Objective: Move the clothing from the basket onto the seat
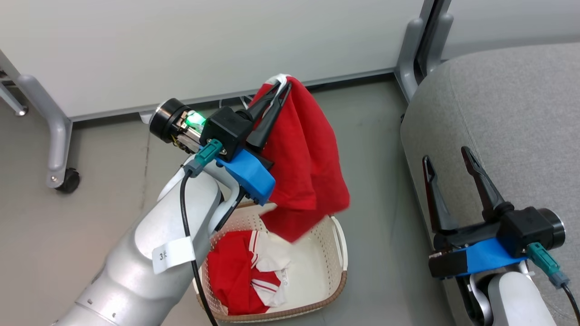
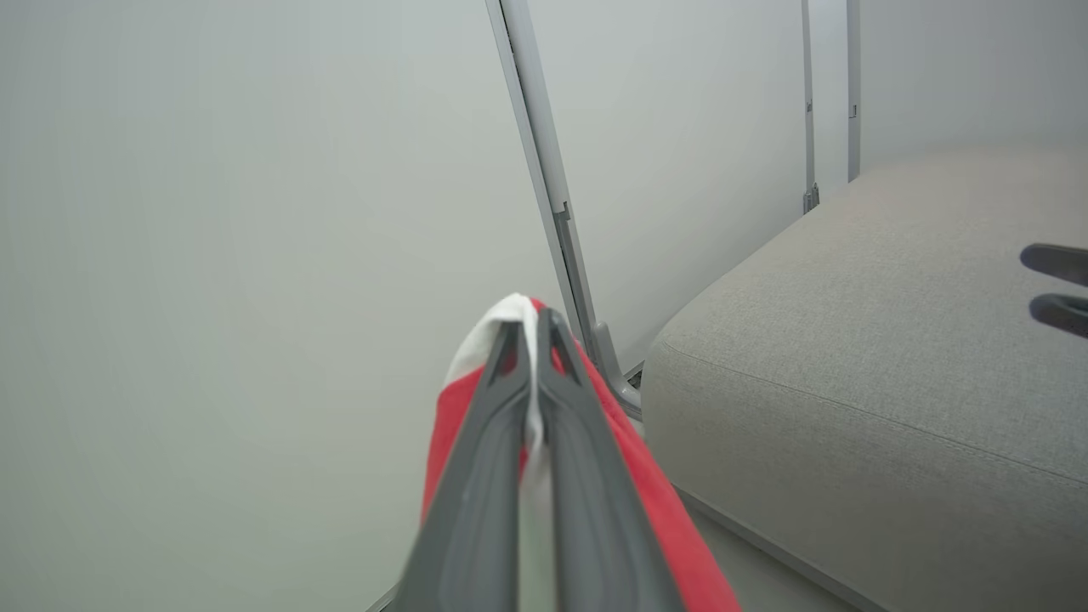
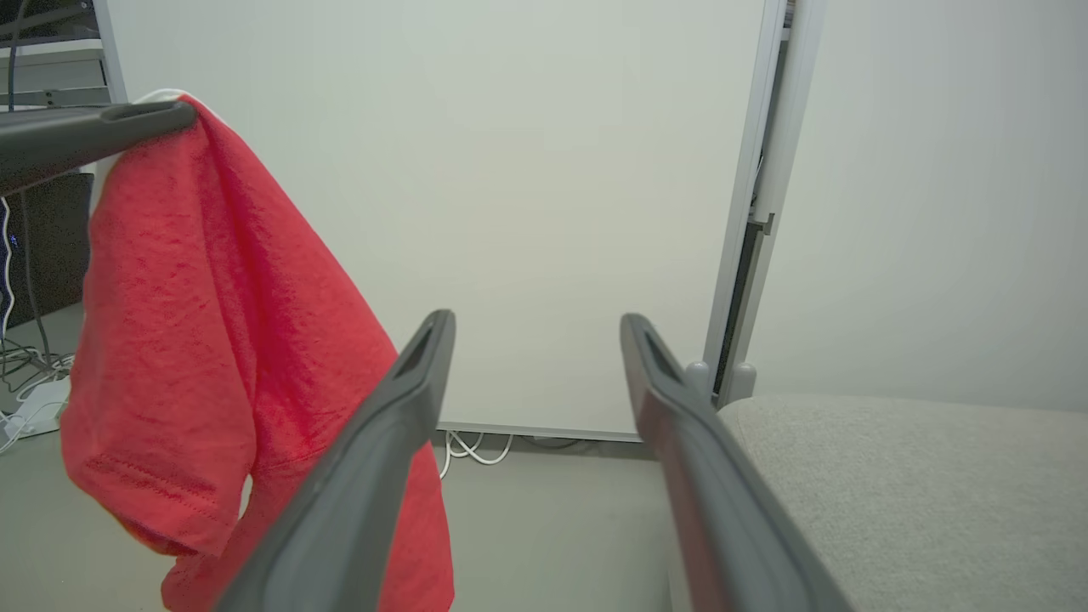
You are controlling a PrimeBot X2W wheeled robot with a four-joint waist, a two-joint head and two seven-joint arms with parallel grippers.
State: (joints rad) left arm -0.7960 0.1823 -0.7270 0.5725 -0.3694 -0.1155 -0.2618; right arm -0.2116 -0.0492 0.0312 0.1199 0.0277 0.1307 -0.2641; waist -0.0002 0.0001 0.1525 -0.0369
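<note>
A red shirt [image 1: 303, 154] is pinched at its white-trimmed edge between the clenched fingers of the left gripper [image 1: 282, 88]. It is held hanging in the air over the far part of the cream perforated laundry basket [image 1: 339, 253]. Whether its lowest fold touches the basket cannot be told. A second red garment [image 1: 231, 276], with white stripes, is seen crumpled on the basket's floor towards the left side (a little dark print is visible on its white part, too small to be read). The basket is set on the grey floor [image 1: 376, 149], near the grey upholstered seat [image 1: 512, 104]. The right gripper [image 1: 446, 156] is released, its two fingers spread wide apart, and is held over the seat's left edge. A white partition panel [image 1: 181, 40] on castored legs is seen behind the basket.
</note>
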